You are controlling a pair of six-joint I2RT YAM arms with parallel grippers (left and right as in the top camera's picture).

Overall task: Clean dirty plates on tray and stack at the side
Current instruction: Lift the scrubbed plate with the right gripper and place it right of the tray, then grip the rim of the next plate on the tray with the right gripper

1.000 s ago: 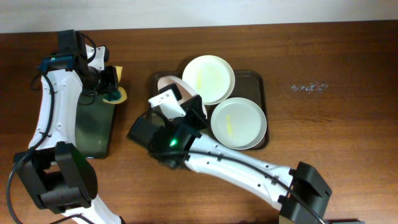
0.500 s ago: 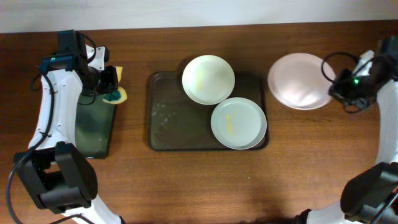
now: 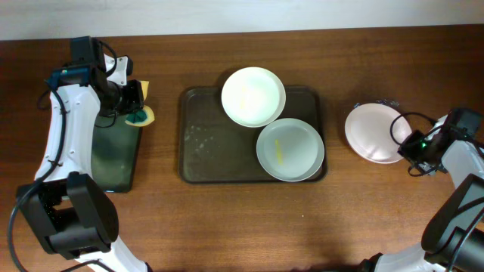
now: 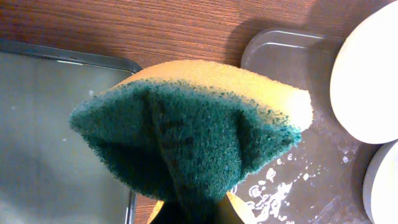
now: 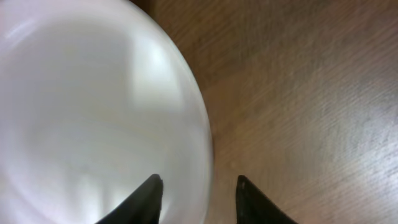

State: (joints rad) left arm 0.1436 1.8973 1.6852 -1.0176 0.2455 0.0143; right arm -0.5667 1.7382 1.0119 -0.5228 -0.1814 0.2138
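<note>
The dark brown tray point(image 3: 212, 151) holds two white plates: one at its back rim point(image 3: 253, 96) and one with a yellow smear at its front right point(image 3: 290, 149). A third white plate point(image 3: 374, 132) is on the table right of the tray. My right gripper point(image 3: 412, 143) is at its right edge. In the right wrist view its fingers point(image 5: 198, 186) are apart and straddle the plate's rim point(image 5: 93, 112). My left gripper point(image 3: 134, 102) is shut on a yellow and green sponge point(image 3: 141, 115), which fills the left wrist view point(image 4: 186, 137) and hides the fingers.
A smaller black tray point(image 3: 113, 159) with a greenish inside lies at the far left, under the left gripper; it also shows in the left wrist view point(image 4: 50, 124). The brown tray's left part is wet with suds point(image 4: 298, 186). A small glinting mark lies on the wood at the back right point(image 3: 376, 106).
The right arm carried the third plate from the tray's left part across to the table on the right, and it now sits lower and nearer the front. The left arm has not moved.
</note>
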